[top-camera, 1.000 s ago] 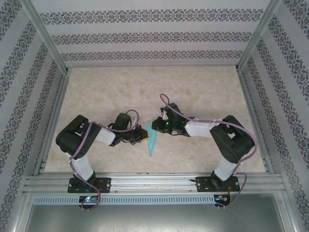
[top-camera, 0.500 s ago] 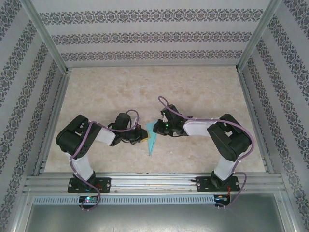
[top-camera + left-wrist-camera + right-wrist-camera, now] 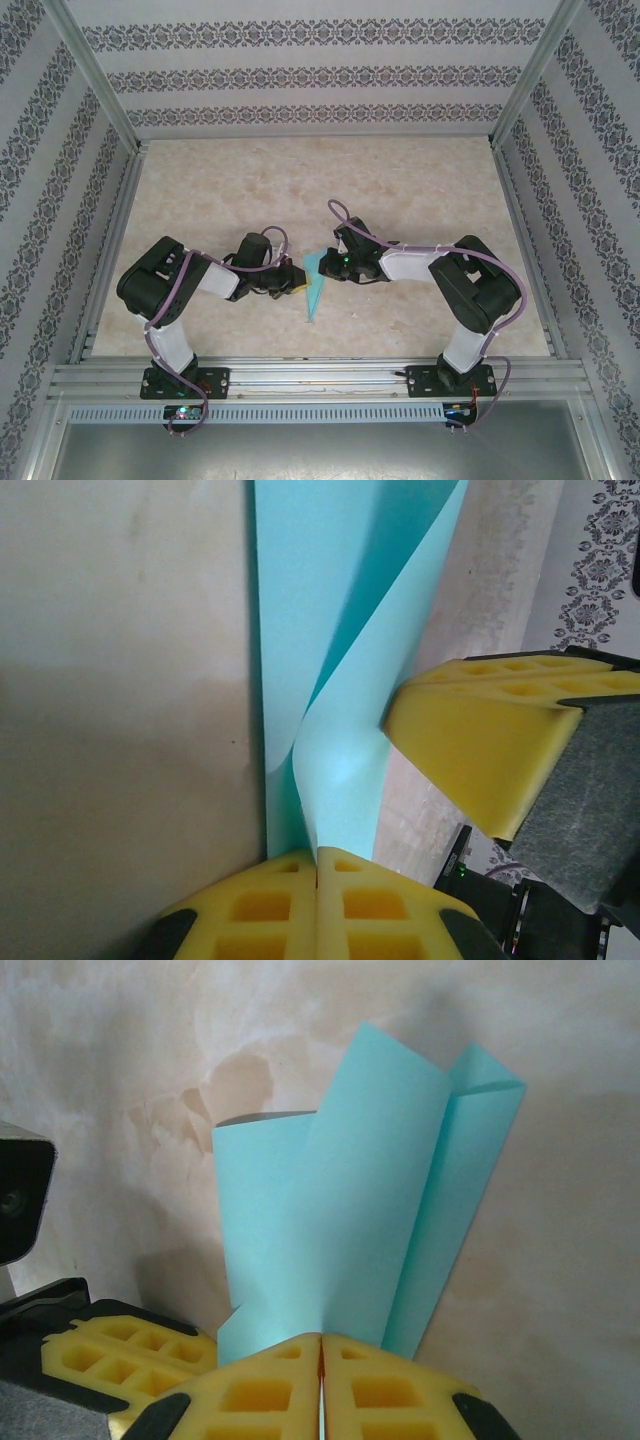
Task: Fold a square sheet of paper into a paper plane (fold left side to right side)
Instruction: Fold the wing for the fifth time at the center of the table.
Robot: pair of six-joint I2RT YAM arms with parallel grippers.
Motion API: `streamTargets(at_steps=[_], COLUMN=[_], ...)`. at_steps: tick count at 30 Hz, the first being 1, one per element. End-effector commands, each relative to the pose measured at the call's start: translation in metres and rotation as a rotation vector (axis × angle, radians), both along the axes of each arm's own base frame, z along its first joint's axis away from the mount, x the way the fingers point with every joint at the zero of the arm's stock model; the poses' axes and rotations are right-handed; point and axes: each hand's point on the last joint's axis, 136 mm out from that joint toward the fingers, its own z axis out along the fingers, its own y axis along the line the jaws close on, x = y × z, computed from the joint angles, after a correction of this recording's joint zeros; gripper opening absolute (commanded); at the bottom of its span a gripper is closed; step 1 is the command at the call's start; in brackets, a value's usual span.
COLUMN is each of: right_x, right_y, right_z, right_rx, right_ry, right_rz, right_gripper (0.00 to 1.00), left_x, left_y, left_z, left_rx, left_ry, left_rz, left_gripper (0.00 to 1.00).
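The square sheet of paper (image 3: pixel 314 292) is turquoise and creased into a slim dart shape like a paper plane. Its sharp point faces the near edge of the table. My left gripper (image 3: pixel 298 280) sits at its left side, my right gripper (image 3: pixel 326 266) at its upper right. In the left wrist view the left gripper (image 3: pixel 318 858) is shut, with a raised flap of the paper (image 3: pixel 340 680) running into the seam between its yellow fingers. In the right wrist view the right gripper (image 3: pixel 322 1342) is closing on another lifted flap of the paper (image 3: pixel 350 1210). The right gripper's yellow fingers (image 3: pixel 470 745) stand close by.
The beige marbled table (image 3: pixel 400 190) is fenced by aluminium rails, with a front rail (image 3: pixel 320 375) near the arm bases. Patterned walls (image 3: pixel 320 75) close the back and sides. Both arms bend inward and meet at mid-table.
My right gripper has shifted slightly and is closing on the paper's upper flap, which now shows more beside it. The left arm has not moved.
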Motion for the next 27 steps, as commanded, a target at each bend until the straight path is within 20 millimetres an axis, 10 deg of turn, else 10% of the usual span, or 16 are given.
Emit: streamTargets(at_steps=[1, 13, 27], right_x=[-0.008, -0.02, -0.026], right_y=[-0.012, -0.028, -0.036], right_z=[-0.021, -0.042, -0.05], right_rx=[-0.057, -0.099, -0.11], right_ry=[0.04, 0.093, 0.115], right_rz=[-0.015, -0.052, -0.057], right_gripper=[0.1, 0.05, 0.0], left_x=[0.001, 0.004, 0.015], left_y=[0.034, 0.032, 0.056], left_z=[-0.073, -0.064, 0.046], left_rx=[0.268, 0.244, 0.3], left_ry=[0.1, 0.071, -0.117], left_rz=[0.131, 0.133, 0.118], left_gripper=[0.0, 0.04, 0.27])
